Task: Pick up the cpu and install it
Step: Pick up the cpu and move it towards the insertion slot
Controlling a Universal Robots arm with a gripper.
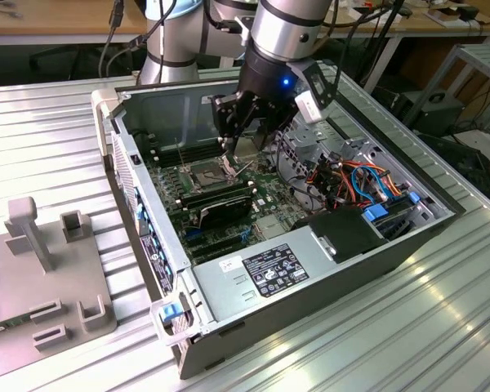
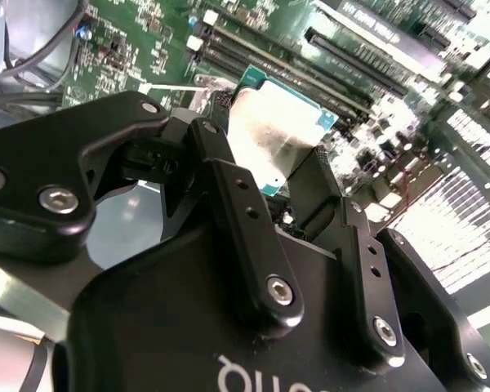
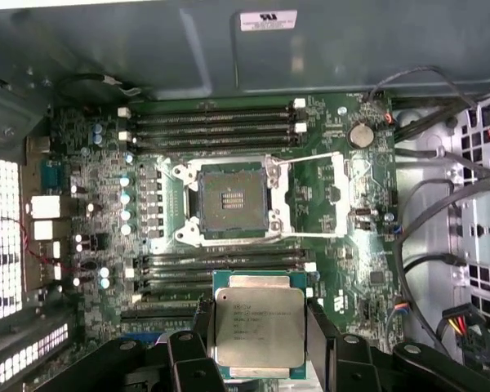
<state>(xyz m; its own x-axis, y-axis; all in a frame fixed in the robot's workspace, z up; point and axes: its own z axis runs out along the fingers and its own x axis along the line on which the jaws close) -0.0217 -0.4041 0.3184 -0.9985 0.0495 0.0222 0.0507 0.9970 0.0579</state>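
Inside the open case (image 1: 173, 114), the gripper (image 1: 243, 145) is clamped on the cpu (image 3: 259, 327) by two edges, grey face up, above the board (image 3: 343, 200); the open socket (image 3: 233, 200) lies near, seemingly a little to the exterior view's left, not squarely beneath it.

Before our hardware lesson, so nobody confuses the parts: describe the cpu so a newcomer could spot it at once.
Start at the open computer case and its green motherboard. Above the board, the black gripper holds the cpu. Unlike the empty metal-framed socket, it is a small grey-faced square chip.
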